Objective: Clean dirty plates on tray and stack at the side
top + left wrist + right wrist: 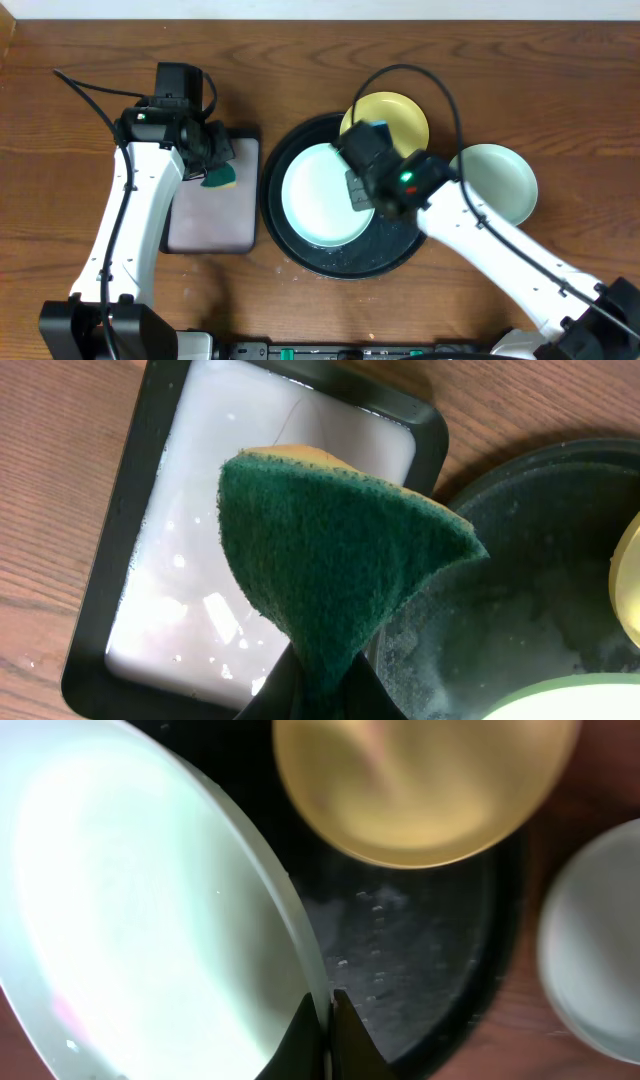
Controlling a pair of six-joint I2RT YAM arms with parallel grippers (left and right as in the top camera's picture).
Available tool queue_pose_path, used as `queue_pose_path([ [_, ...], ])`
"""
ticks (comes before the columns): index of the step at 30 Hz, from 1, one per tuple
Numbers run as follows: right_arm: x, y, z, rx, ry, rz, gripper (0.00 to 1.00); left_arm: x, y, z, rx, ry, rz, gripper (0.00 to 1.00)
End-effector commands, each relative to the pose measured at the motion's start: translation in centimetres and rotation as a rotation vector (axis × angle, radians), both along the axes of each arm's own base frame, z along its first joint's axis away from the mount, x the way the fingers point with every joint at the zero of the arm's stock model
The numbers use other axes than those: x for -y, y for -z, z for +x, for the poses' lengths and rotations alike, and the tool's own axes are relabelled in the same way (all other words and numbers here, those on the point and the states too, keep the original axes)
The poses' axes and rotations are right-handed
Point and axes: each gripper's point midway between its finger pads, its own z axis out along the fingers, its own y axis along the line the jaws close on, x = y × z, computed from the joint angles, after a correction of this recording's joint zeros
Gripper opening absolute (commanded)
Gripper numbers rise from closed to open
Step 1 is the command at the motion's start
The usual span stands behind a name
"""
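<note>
A mint-green plate [318, 195] is held up above the black round tray [300, 255]. My right gripper [362, 185] is shut on its right rim; the right wrist view shows the fingers [325, 1020] pinching the plate's edge [150, 920]. A yellow plate [395, 115] rests on the tray's far rim, also in the right wrist view [420, 790]. A second mint-green plate [498, 180] sits on the table right of the tray. My left gripper [205, 160] is shut on a green and yellow sponge [335, 570] above the grey tray.
A rectangular grey tray [212, 225] with a black rim holds milky liquid [230, 540], left of the round tray. The black tray's wet floor [410, 960] shows droplets. Cables run over the table's far side.
</note>
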Motion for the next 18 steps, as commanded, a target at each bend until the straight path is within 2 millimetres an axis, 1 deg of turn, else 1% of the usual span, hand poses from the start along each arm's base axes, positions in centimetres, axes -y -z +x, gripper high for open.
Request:
queue_pose_path([
  [1, -1.1, -1.1, -0.8, -0.120, -0.074, 0.216, 0.01, -0.3, 0.3, -0.2, -0.009, 0.017, 0.016, 0.07],
  [4, 0.8, -2.1, 0.2, -0.140, -0.041, 0.296, 0.01, -0.3, 0.3, -0.2, -0.009, 0.017, 0.016, 0.07],
  [6, 3.0, -2.6, 1.0, -0.142, 0.007, 0.320, 0.01, -0.3, 0.3, -0.2, -0.009, 0.017, 0.016, 0.08],
  [10, 8.7, -3.0, 2.0, -0.143, 0.132, 0.303, 0.01, -0.3, 0.3, -0.2, -0.009, 0.017, 0.016, 0.07],
  [18, 21.6, -1.6, 2.2, -0.167, 0.479, 0.179, 0.01, -0.3, 0.3, -0.2, -0.009, 0.017, 0.016, 0.08],
])
